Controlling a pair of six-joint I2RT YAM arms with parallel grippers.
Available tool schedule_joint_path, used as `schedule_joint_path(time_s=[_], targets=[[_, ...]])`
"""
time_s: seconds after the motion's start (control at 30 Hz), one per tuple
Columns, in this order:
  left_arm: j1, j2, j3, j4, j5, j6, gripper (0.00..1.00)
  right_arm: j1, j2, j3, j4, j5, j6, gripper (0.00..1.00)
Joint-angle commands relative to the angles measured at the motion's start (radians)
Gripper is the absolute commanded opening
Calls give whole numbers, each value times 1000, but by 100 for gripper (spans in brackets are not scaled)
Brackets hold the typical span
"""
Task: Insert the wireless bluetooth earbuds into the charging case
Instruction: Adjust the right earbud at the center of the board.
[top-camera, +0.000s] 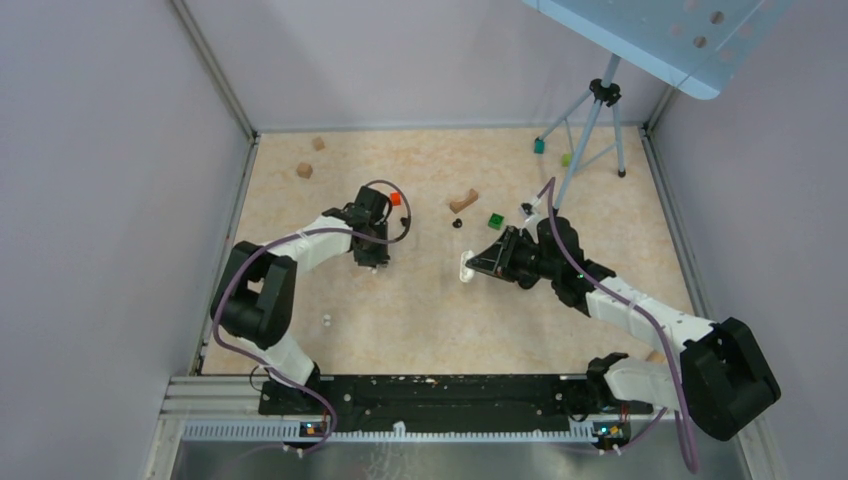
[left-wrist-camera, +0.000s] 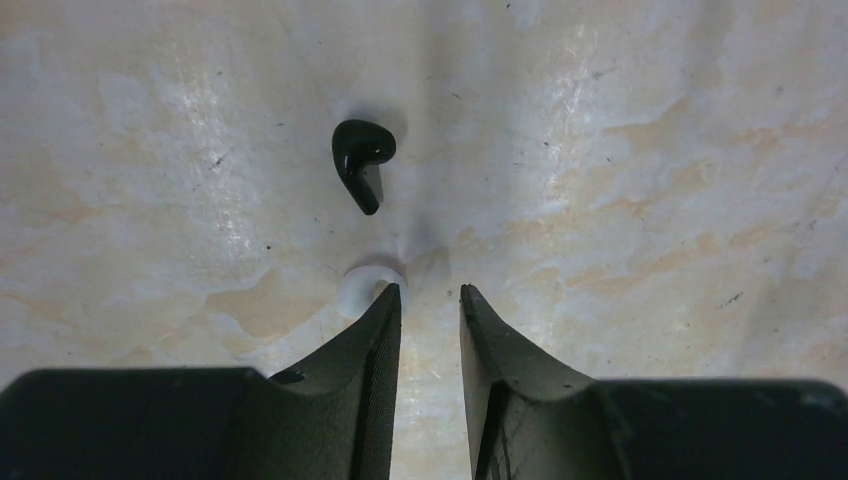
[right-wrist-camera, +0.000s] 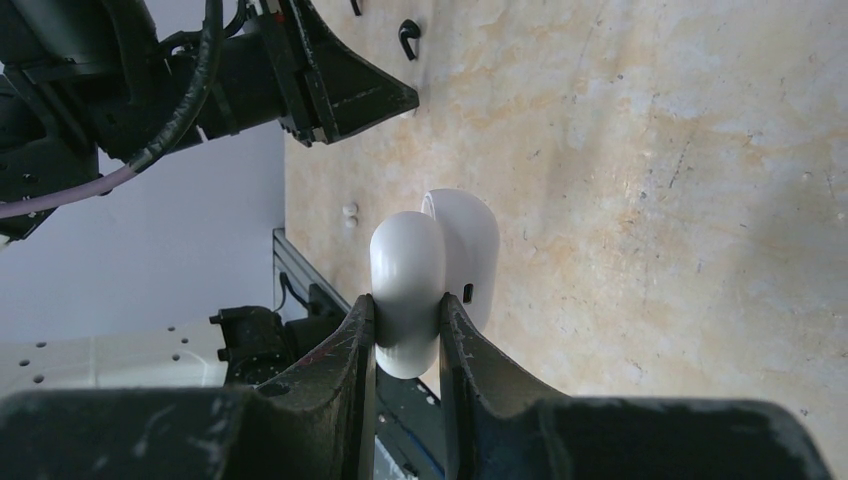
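A black earbud (left-wrist-camera: 358, 160) lies on the table ahead of my left gripper (left-wrist-camera: 432, 290). The jaws stand a little apart with nothing between them. A small white round piece (left-wrist-camera: 358, 290) rests against the left fingertip. In the top view the left gripper (top-camera: 375, 260) points down at the table, and a black earbud (top-camera: 457, 223) lies to its right. My right gripper (right-wrist-camera: 407, 300) is shut on the white charging case (right-wrist-camera: 405, 270), which shows as two rounded halves, one clamped between the fingers. The case (top-camera: 466, 265) is held well above the table's middle.
Wooden blocks (top-camera: 304, 170) (top-camera: 463, 200), a green cube (top-camera: 496, 221) and a red cube (top-camera: 396, 198) lie at the back. A tripod (top-camera: 590, 130) stands at the back right. A tiny white piece (top-camera: 326, 320) lies near the left arm. Walls enclose the table.
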Motion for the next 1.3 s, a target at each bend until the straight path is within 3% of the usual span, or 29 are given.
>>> schedule_joint_path(time_s=[0.0, 0.33, 1.27], targets=[[-6, 29, 38, -25, -82, -8, 33, -8, -22, 32, 20, 6, -18, 0], [-6, -4, 10, -45, -156, -19, 33, -8, -5, 41, 28, 1, -21, 0], [-5, -106, -74, -75, -164, -75, 26, -8, 4, 43, 33, -6, -19, 0]])
